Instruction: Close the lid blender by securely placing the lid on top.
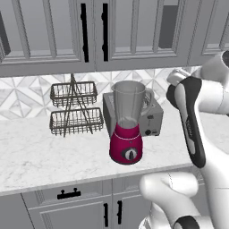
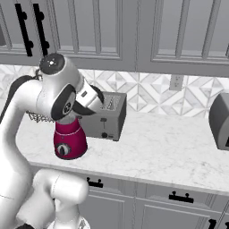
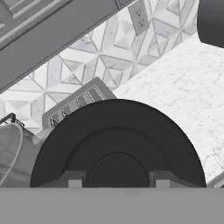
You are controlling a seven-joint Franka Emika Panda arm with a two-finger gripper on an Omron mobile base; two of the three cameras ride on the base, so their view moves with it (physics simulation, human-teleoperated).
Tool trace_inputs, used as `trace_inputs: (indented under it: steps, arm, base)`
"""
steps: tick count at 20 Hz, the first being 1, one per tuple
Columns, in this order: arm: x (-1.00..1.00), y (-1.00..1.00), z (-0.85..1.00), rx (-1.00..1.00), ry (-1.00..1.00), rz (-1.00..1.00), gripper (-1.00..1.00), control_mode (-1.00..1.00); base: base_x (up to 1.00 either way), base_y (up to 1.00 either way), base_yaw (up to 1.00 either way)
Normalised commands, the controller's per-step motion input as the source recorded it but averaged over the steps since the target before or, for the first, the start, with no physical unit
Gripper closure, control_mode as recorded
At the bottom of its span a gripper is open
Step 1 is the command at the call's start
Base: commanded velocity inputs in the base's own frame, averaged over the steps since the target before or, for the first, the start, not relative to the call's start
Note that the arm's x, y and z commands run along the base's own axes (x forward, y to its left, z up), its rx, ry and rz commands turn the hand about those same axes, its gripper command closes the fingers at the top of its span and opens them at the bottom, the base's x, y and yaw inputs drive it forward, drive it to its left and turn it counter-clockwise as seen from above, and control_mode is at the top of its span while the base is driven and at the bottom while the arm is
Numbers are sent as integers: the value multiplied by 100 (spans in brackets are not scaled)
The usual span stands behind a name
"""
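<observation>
The lid, a flat round black disc with a raised centre, is held close in the hand view, and my gripper is shut on it, one dark fingertip on each side. The blender stands near the counter's front edge: a clear tapered jar on a magenta base with a round dial. Its jar mouth is uncovered. In the hand view the jar's rim lies at the left edge, beside the lid. In the right base view my forearm hides the jar, and only the magenta base shows.
A boxy silver toaster stands right behind the blender. A two-tier wire basket rack is to its left. A dark appliance sits at the counter's right end. Upper cabinets hang low overhead.
</observation>
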Motion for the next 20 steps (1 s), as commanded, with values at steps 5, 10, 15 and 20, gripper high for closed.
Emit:
trace_inputs:
  steps: [5,10,15,20]
  arm:
    - [-1,66,100,-1,0,0,100,-100]
    - [29,97,23,0,14,4,100,-100]
    - [49,67,-16,1,29,2,100,-100]
    - [55,12,-15,4,22,0,100,-100]
  base:
    - [0,0,0]
    - [0,0,0]
    - [0,0,0]
    - [0,0,0]
